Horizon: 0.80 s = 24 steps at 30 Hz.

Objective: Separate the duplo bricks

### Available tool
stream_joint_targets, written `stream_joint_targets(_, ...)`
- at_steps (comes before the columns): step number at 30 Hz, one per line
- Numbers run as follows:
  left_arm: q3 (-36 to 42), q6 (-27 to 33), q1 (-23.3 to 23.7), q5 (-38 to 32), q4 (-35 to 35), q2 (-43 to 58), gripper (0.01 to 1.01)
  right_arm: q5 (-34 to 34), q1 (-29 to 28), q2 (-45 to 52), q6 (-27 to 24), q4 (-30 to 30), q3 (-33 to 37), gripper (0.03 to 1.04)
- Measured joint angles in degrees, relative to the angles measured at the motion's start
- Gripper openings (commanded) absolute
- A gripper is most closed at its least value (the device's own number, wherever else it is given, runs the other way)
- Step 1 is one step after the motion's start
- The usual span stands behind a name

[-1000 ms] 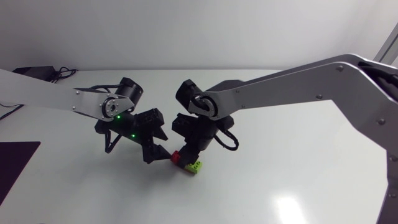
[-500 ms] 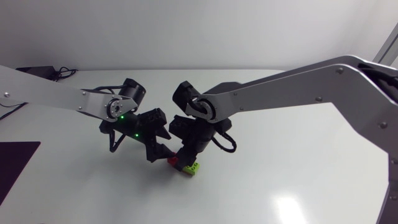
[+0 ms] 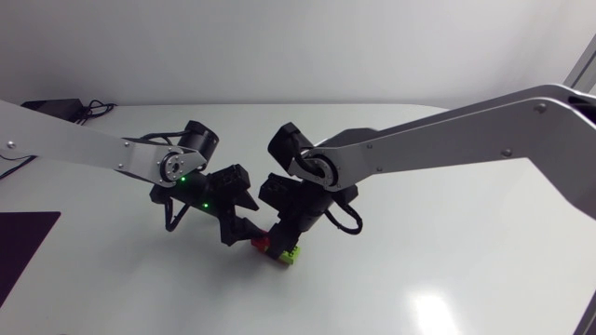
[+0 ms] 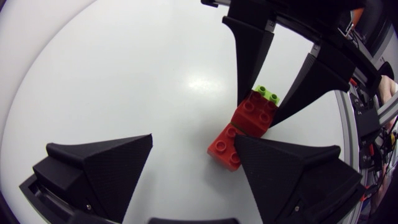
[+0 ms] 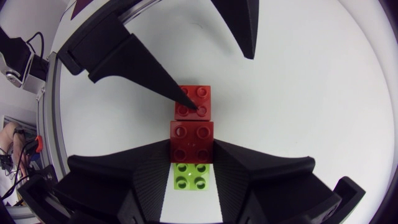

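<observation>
Three duplo bricks are joined on the table: a middle red brick [image 5: 191,138] [image 4: 252,116] on top of a longer green brick [image 5: 191,176] [image 3: 291,252] [image 4: 266,94], and an end red brick at the green one's end. My right gripper [image 5: 191,149] [image 3: 284,236] [image 4: 258,115] comes down from above and is shut on the middle red brick, with the green one below its fingers. My left gripper [image 4: 194,146] [image 3: 244,233] [image 5: 217,81] stands open. One of its fingertips [image 5: 184,98] touches the end red brick, and its other finger stands clear.
The white table [image 3: 447,251] carries nothing else near the bricks. Both arms meet close together over its middle. A dark mat [image 3: 19,244] lies at the left edge.
My left gripper has barely moved and is still beside the end red brick. My right arm has shifted slightly right, still gripping. The bricks stay in about the same place.
</observation>
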Motion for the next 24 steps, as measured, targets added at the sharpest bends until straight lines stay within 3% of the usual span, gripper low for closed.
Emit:
stream_joint_targets(14, -2.4, 0.0, -0.07, 0.37, 1.07, -0.46, 0.918, -3.13, -3.45, -4.09, 1.7, 3.65, -2.36, 0.4)
stream_joint_targets(24, -2.95, -0.7, -0.24, -0.68, 0.59, -2.91, 0.916, 10.34, -8.22, -6.71, 0.74, 9.14, -6.27, 0.41)
